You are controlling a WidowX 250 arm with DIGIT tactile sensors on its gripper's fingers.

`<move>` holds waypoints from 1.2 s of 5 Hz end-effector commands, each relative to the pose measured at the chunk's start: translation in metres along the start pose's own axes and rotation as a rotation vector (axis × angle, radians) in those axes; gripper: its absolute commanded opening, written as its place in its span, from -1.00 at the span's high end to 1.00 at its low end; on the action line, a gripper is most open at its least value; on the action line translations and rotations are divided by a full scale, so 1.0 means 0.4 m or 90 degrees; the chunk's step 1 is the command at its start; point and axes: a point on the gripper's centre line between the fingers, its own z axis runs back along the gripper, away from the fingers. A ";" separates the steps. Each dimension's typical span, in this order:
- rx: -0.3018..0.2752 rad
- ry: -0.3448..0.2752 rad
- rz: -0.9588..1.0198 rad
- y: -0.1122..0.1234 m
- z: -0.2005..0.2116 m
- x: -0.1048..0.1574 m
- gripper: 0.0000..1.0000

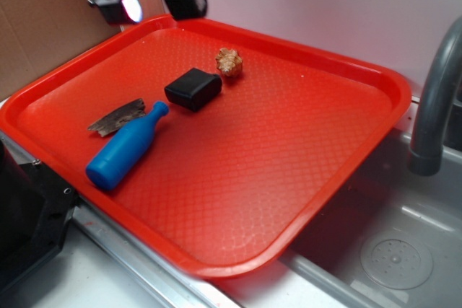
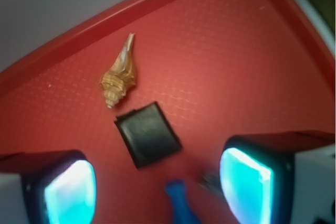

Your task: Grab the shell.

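Red textured tray (image 1: pixel 303 178) over a steel sink (image 1: pixel 390 250). My end effector (image 2: pixel 157 192) hangs wide open and empty above the tray's back edge. Shell (image 2: pixel 119 78) lies near the far rim, just beside a black box (image 2: pixel 148 134); blue bottle (image 1: pixel 126 149) and bark sliver (image 1: pixel 115 117) lie nearer the front.

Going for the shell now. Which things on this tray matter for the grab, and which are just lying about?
For the job:
shell, near the tray's far rim
gripper, open, holding nothing

Lying about:
black box, just beside the shell
blue bottle, on its side
bark sliver, against the bottle
red tray
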 end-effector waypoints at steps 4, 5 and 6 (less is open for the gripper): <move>0.003 -0.065 -0.055 -0.125 -0.054 0.058 -1.00; -0.014 -0.067 -0.060 -0.113 -0.090 0.083 -1.00; -0.009 -0.064 -0.066 -0.115 -0.118 0.094 -1.00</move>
